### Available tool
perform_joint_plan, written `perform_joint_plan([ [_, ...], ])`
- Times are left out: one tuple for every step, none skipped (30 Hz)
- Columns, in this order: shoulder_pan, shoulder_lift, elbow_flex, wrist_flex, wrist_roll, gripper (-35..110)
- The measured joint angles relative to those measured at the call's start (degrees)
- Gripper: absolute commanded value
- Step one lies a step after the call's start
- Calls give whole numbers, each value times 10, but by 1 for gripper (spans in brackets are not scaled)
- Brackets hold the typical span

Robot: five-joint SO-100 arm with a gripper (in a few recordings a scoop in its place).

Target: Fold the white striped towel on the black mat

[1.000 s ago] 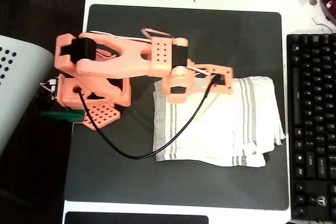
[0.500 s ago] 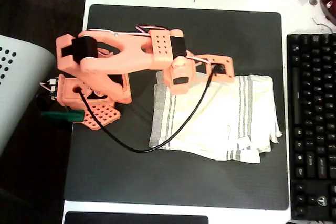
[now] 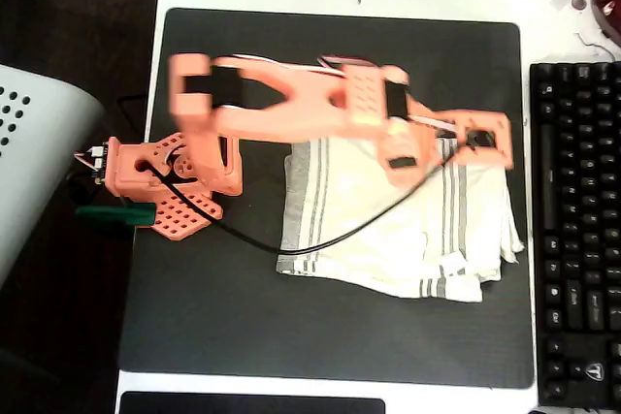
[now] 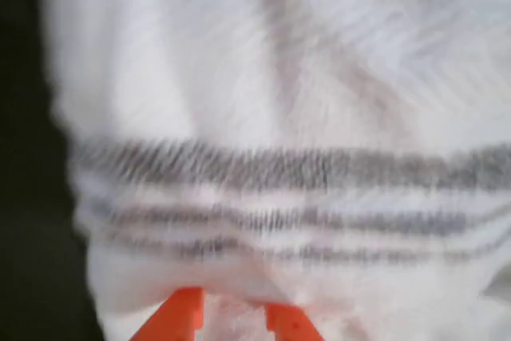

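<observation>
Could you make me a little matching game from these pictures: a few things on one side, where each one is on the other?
Things:
1. white striped towel
2. black mat
3. black keyboard
4. gripper

Places:
a. right edge of the overhead view
b. lying crumpled on the mat
c. under the towel
d. right over the towel's grey stripes

Pairs: 1-b, 2-c, 3-a, 4-d

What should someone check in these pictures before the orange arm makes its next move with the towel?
1. White striped towel lies wholly on the black mat: ok.
2. Gripper is at the cloth: ok, fingertips at its striped edge in the wrist view.
3. Grip on the cloth: cannot tell, blurred.
4. Towel flat: not ok, rumpled at its right edge.
5. Black cable clear of the towel: not ok, it crosses the towel.
6. Keyboard clear of the towel: ok.
</observation>
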Motion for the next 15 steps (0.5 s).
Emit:
perform_joint_plan([
  [-3, -26, -23, 0, 0, 11],
  [-5, -47, -40, -4, 0, 11],
  [-6, -62, -53, -4, 4, 11],
  [-6, -69, -62, -4, 9, 12],
  [-6, -76, -72, -4, 11, 12],
  [-5, -77, -81, -1, 11, 12],
  [-4, -77, -84, 4, 11, 12],
  [-4, -72, -85, 4, 9, 12],
  [-4, -62, -85, 11, 7, 12],
  [2, -50, -85, 19, 4, 12],
  [6, -34, -84, 27, 0, 12],
  [14, -16, -80, 41, -5, 12],
  [18, 3, -80, 59, -9, 12],
  [20, 25, -70, 70, -11, 12],
  [20, 52, -54, 98, -11, 12],
])
